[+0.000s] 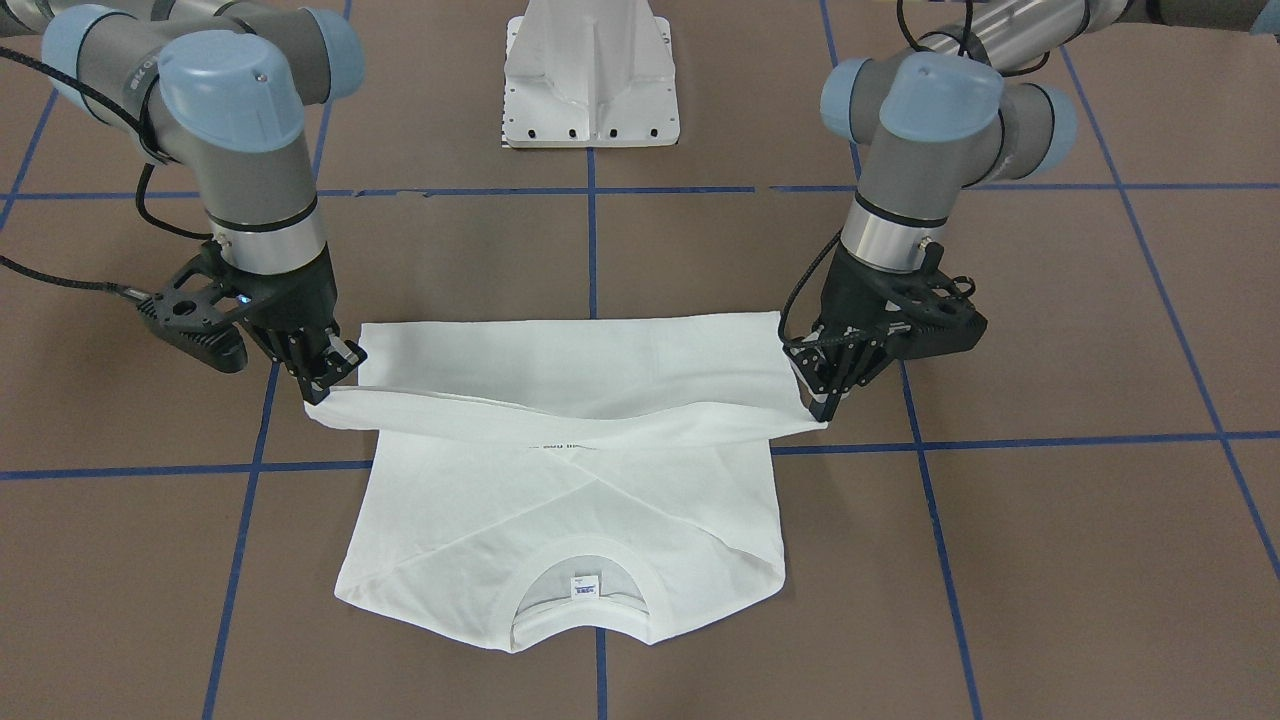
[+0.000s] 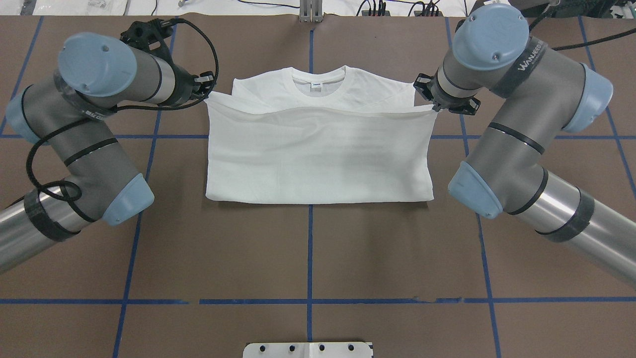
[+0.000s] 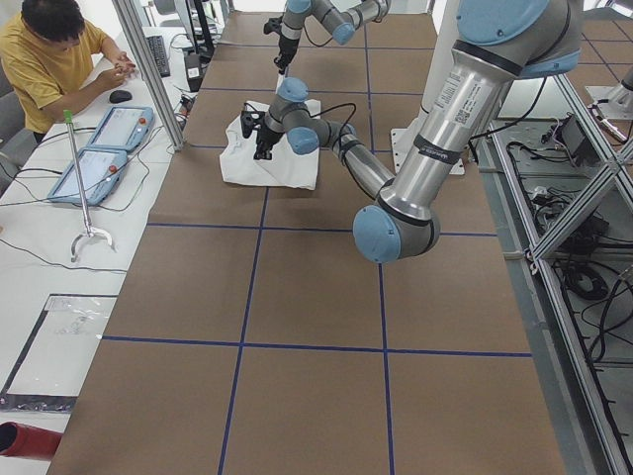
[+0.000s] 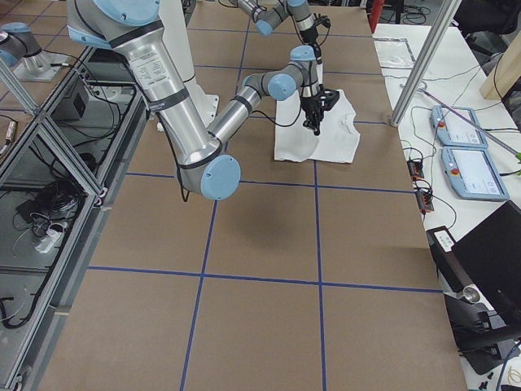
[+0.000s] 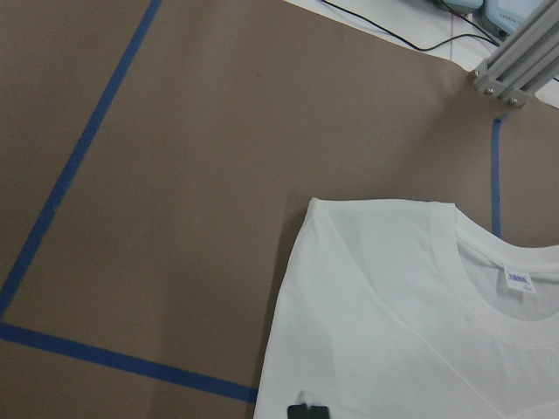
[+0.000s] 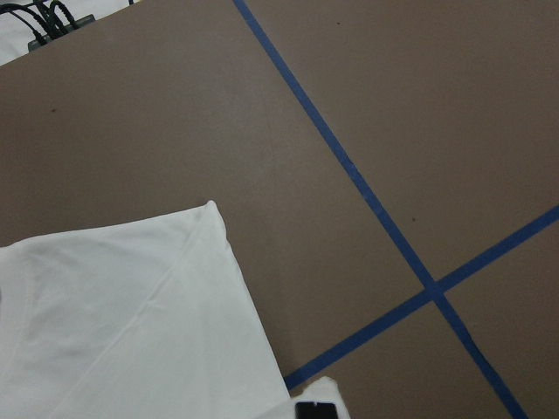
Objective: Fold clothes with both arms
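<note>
Now, the left gripper (image 1: pixel 828 392) and right gripper (image 1: pixel 325 378) are clenching hem corners of the T-shirt (image 1: pixel 570 500); they should be carrying them level and taut toward the collar (image 1: pixel 580 585) at six o'clock.

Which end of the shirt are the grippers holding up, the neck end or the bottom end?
The bottom end. The left gripper and right gripper pinch its corners, while the neck end, with its label, lies flat.

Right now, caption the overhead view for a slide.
Left tool and right tool hold the shirt edge folded near the collar.
</note>
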You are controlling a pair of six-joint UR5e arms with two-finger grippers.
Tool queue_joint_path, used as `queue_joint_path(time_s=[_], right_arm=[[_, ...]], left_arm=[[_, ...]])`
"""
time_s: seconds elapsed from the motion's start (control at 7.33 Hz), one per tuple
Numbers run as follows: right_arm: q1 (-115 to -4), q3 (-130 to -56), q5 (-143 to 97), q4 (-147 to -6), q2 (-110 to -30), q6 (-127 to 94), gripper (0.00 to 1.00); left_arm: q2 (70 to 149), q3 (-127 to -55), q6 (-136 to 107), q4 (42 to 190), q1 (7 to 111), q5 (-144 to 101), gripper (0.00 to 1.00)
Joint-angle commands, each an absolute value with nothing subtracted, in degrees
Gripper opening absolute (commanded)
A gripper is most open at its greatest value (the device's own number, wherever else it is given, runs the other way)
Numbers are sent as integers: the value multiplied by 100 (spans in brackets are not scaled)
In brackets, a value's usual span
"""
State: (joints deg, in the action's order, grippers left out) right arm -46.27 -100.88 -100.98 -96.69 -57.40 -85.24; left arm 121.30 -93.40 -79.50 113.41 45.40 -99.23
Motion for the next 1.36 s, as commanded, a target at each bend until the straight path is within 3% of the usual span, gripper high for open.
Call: queue_joint_path(time_s=[0.0,0.27,0.82,1.23], right_arm=[[-4755,-9076,-10090,-9633,-5171,-8359,0],[-4729,-7976,-10072,-8426,-4879,-8551,0],[-4711,-7603,-10064,-8350,-4887,-8455,0],[-4711,-7401,-10046,-8131,-4816,-8499,0]], left_arm=[[12645,-7978,-7936,12221,4676,-9923,0],[13067,-7027,-7937,12760,4667,-9896,0],[13543,-5900,-7945,13534,4641,-9870,0],[13562,-5889,-7945,13553,4623,-9791,0]])
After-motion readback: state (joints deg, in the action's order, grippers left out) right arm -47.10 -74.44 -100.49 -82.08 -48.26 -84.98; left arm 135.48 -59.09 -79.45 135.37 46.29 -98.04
